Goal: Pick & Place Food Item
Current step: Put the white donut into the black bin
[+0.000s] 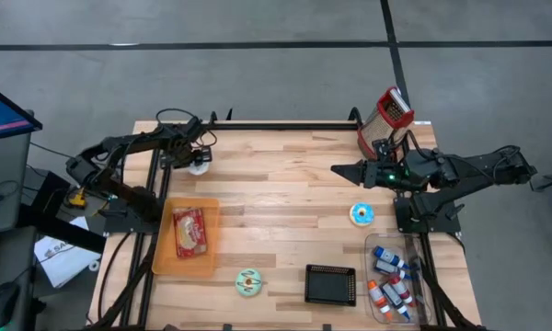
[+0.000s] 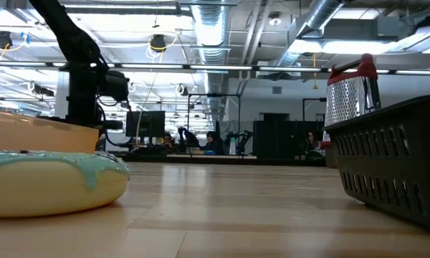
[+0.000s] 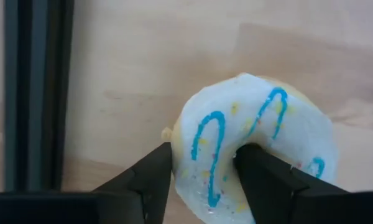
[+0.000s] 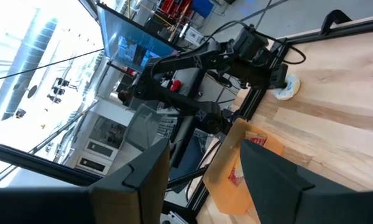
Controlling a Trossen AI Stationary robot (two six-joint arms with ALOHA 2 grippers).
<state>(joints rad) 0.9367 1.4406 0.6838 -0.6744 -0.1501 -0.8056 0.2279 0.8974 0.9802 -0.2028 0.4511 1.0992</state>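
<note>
A white donut with blue drizzle (image 3: 255, 143) lies flat on the wooden table near its far left corner (image 1: 199, 166). My left gripper (image 3: 204, 163) points down over it and is closing on its ring. An orange tray (image 1: 161, 248) near the left edge holds a wrapped red food item (image 1: 189, 230). Above the table's right half my right gripper (image 1: 336, 169) hangs level and open (image 4: 205, 162) with nothing between its fingers. A green-iced donut (image 1: 248, 282) and a blue-and-white donut (image 1: 362, 214) rest flat on the table. My left gripper comes down from above on the donut's ring wall (image 3: 205, 155). One finger (image 3: 152, 171) stands against the outer rim and the other (image 3: 258, 171) sits in the hole. The donut lies flat with its underside on the table.
A black basket (image 1: 330, 285) stands at the near edge, and a clear bin of small bottles (image 1: 393, 280) at the near right. A metal grater with a red handle (image 1: 393, 115) stands at the far right corner. The black frame rail (image 3: 37, 93) runs close beside the white donut.
</note>
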